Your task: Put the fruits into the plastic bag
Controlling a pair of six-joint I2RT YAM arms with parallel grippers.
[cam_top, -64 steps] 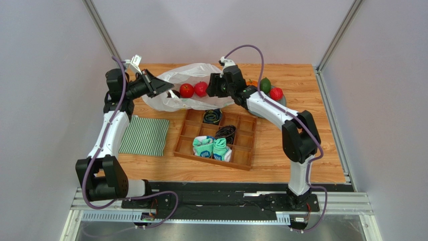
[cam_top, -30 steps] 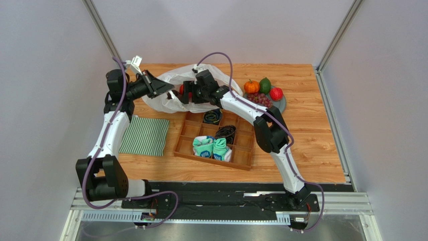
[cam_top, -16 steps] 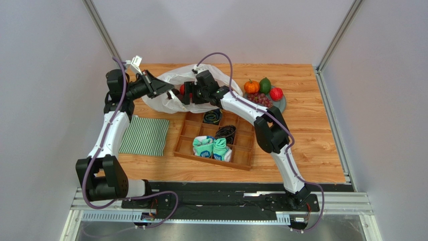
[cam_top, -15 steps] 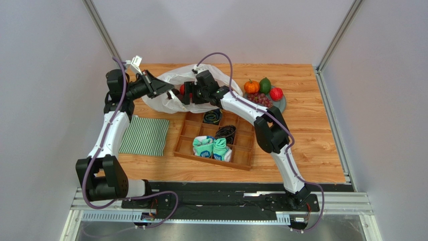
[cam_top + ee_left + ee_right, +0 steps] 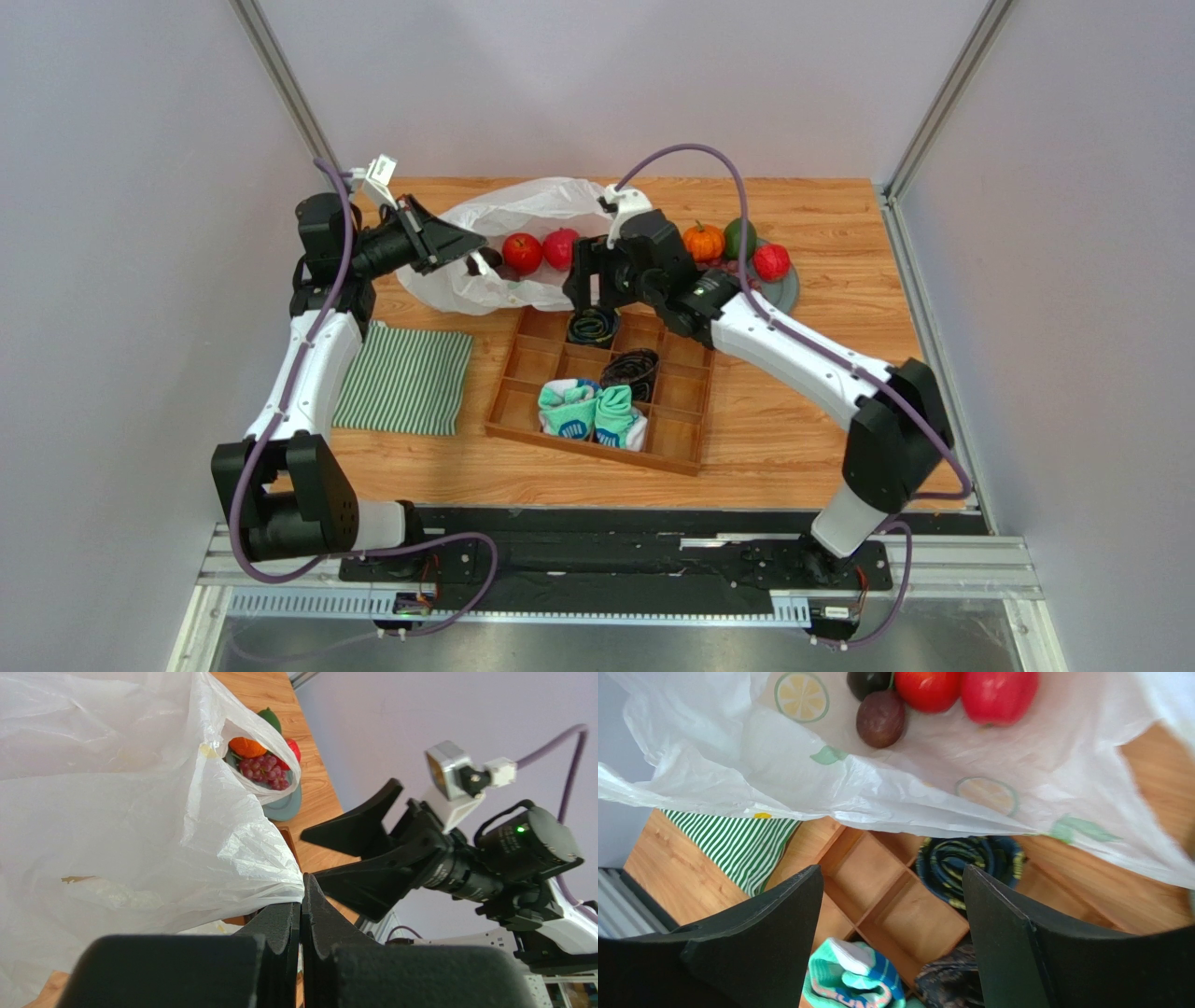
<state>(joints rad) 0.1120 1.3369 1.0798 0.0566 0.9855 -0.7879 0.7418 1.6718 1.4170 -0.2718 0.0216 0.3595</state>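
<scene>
**Bag mouth held open, fruits partly loaded**

The plastic bag point(image 5: 491, 238) is lifted at its edge by the left pincer point(image 5: 300, 913), clenched on the film, so the mouth is kept open. Two apples point(image 5: 962, 689) and a dark fruit point(image 5: 880, 718) lie inside. The right pincer point(image 5: 889, 945) is released, empty, above the tray point(image 5: 673, 427). On the plate point(image 5: 786, 290) – pumpkin point(image 5: 703, 242), grapes etc.

The bag point(image 5: 526, 231) is thin, white, translucent and crinkled, printed with lemon slices, lying open on its side at the table's far left. Inside it lie two red apples point(image 5: 540, 252), a dark purple fruit point(image 5: 880, 719) and another dark one beside it. On a plate further right sit a pumpkin point(image 5: 703, 242), avocado point(image 5: 739, 233), red apple point(image 5: 770, 262) and grapes point(image 5: 264, 770).
</scene>
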